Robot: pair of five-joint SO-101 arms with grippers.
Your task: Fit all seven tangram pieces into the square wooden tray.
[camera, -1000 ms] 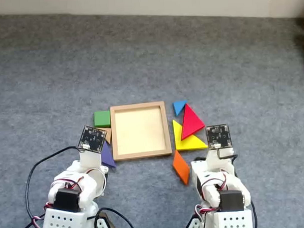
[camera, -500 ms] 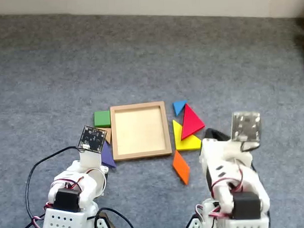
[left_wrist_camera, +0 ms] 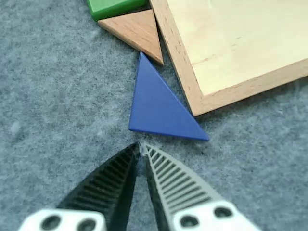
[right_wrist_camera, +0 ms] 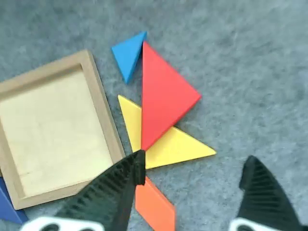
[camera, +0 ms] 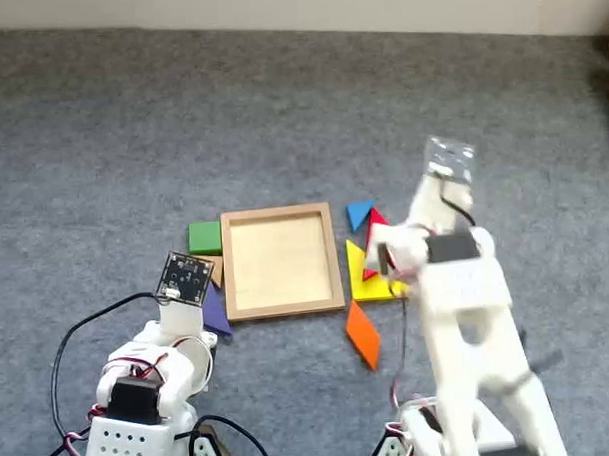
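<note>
Stock, nearest first.

- Left end effector [left_wrist_camera: 140, 147]: closed on nothing, tips just beside the dark blue triangle [left_wrist_camera: 159, 108]. Risk: closed tips can only shove that piece into the tray [camera: 284, 309].
- Orange parallelogram [camera: 362, 332]: flat on the surface, near the tray's corner.
- Tray: empty, with all seven pieces outside it. Risk: a push slides it.
- Right end effector [right_wrist_camera: 195, 163]: open, above the yellow triangle [right_wrist_camera: 173, 147].
- Red triangle [right_wrist_camera: 163, 96]: lies partly over the yellow one. Risk: my grip catches both, or a thin edge slips free.
- Light blue triangle [right_wrist_camera: 127, 53]: at the red one's far tip and easily knocked.
- Tan triangle [left_wrist_camera: 137, 30], green square [camera: 205, 237]: against the tray's other side.
</note>
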